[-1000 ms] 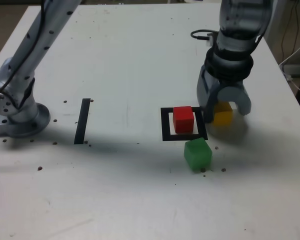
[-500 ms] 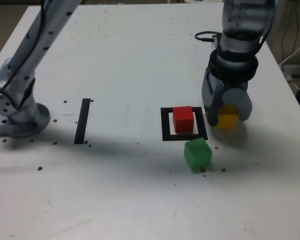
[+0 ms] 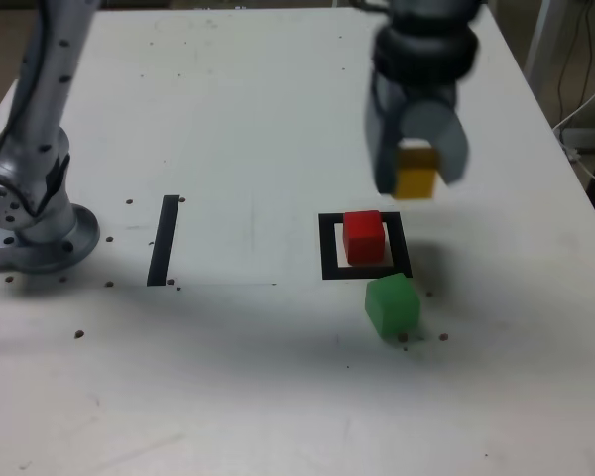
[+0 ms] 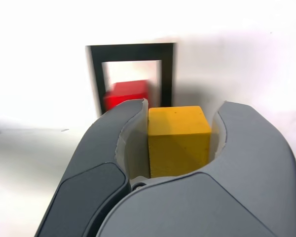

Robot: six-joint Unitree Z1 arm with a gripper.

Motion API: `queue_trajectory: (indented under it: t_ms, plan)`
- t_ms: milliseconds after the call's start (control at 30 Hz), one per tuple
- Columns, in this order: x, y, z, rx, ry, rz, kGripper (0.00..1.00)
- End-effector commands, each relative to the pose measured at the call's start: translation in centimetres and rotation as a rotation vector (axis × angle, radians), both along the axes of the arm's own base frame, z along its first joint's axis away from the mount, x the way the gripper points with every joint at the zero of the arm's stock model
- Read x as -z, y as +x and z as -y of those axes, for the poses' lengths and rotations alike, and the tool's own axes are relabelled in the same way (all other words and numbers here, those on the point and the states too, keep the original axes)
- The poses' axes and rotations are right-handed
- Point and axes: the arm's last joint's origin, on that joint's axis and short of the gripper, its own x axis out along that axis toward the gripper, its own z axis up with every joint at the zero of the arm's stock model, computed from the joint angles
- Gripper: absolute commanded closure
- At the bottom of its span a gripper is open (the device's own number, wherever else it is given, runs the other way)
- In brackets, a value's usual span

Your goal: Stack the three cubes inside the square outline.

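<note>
cubes: 3 all up, small, solid-coloured and matte, one of each colour
yellow ones: just 1, the matte yellow cube (image 4: 180, 148), gripped between the jaws
red ones: 1 matte red cube (image 3: 363, 238), lower than the jaws and off to the exterior view's left
green ones: 1 matte green cube (image 3: 393, 305), below the jaws in the exterior view
square outlines: 1 black tape square outline (image 3: 328, 248) with a white middle, near the jaws, also to the exterior view's left
straight strips: 1 black tape strip (image 3: 164, 241), well apart from the jaws, further to that same side
grippers: 1 grey gripper (image 3: 419, 184), so 2 jaws lol
</note>
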Motion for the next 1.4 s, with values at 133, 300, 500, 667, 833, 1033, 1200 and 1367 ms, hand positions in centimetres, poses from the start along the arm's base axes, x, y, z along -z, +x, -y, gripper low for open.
queue_trajectory:
  t_ms: [133,300,500,667,833,1033,1200,1367]
  plan:
    - [0.4,-2.9,0.6,-0.009,0.010,-0.063,1.00]
    - [0.9,-3.8,1.7,-0.020,0.024,-0.064,1.00]
    - [2.4,-3.8,2.4,-0.013,0.005,-0.046,1.00]
    - [3.3,-3.6,2.4,-0.013,0.009,-0.049,1.00]
    - [3.7,-3.4,1.9,-0.026,0.036,-0.053,1.00]
    - [3.9,-3.0,1.4,-0.041,0.046,-0.043,1.00]
    - [4.0,-2.8,1.3,-0.046,0.035,-0.037,0.97]
    - [4.4,-2.6,0.9,-0.058,0.023,-0.048,0.87]
